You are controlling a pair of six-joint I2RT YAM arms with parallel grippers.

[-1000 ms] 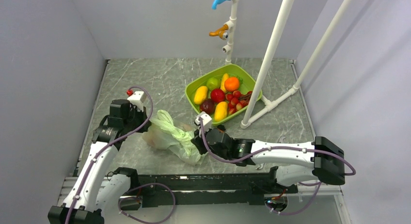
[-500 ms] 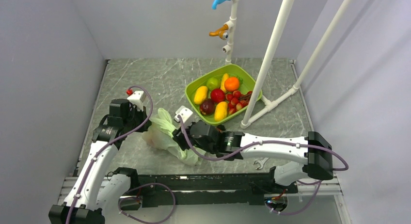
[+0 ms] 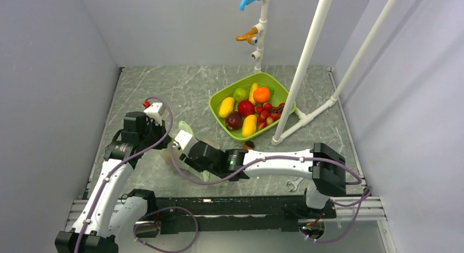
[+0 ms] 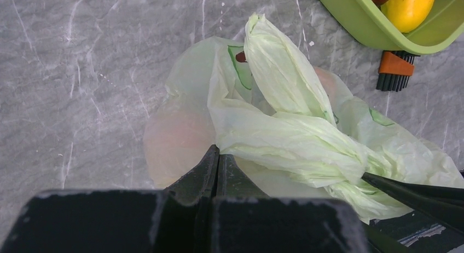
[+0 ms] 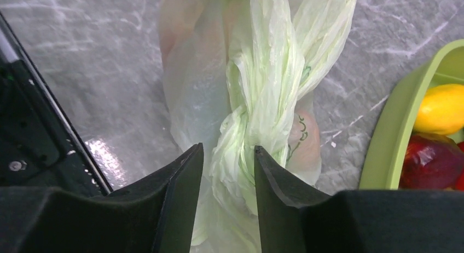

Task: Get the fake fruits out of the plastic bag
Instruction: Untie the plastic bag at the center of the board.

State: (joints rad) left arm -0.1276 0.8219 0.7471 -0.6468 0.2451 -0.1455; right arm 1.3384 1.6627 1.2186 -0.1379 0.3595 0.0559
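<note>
The plastic bag (image 4: pixel 284 138) lies crumpled on the grey table, its pale-green handles twisted into a rope. A pink-orange fake fruit (image 4: pixel 175 138) shows through the film, and a second peach-coloured bulge (image 5: pixel 303 138) sits lower down. My left gripper (image 4: pixel 218 150) is shut, and the bag's film gathers at its tips. My right gripper (image 5: pixel 224 154) is open and straddles the twisted handle (image 5: pixel 262 99), one finger on each side. In the top view the right gripper (image 3: pixel 189 154) covers most of the bag (image 3: pixel 184 127), close beside the left gripper (image 3: pixel 164 141).
A green tray (image 3: pixel 249 78) of yellow, red, orange and green fruits stands behind the bag, its rim close to the bag (image 5: pixel 394 138). An orange-and-black brush (image 4: pixel 394 72) lies by the tray. White pipes (image 3: pixel 306 61) rise at the right. A wrench (image 3: pixel 294 183) lies near the front edge.
My right gripper has opened and slid left along the bag toward the left gripper, now straddling the twisted handle. The left arm has stayed still.
</note>
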